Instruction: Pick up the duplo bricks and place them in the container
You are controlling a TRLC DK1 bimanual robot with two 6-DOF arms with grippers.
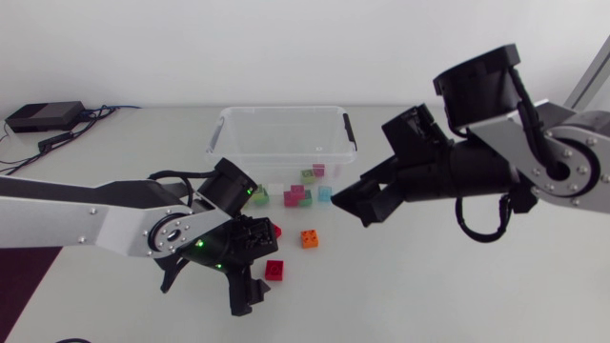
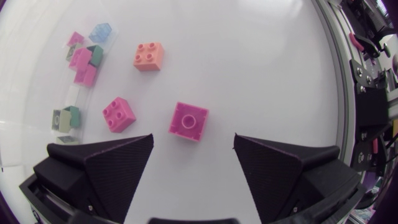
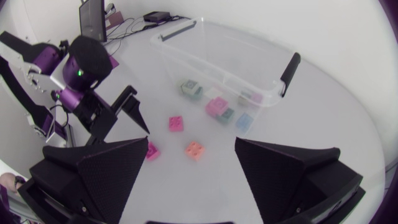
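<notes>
Matte black wedge fingers of the left gripper (image 2: 193, 138) stand wide apart, empty, over an upside-down pink brick (image 2: 188, 121) on the smooth white table (image 2: 261, 62). Right gripper (image 3: 191, 142) gapes empty too. Pastel bricks (image 1: 303, 195) lie perhaps inside the clear plastic container (image 1: 281, 129).

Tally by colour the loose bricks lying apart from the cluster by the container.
Orange brick: 1
Magenta bricks: 2
Total: 3
</notes>
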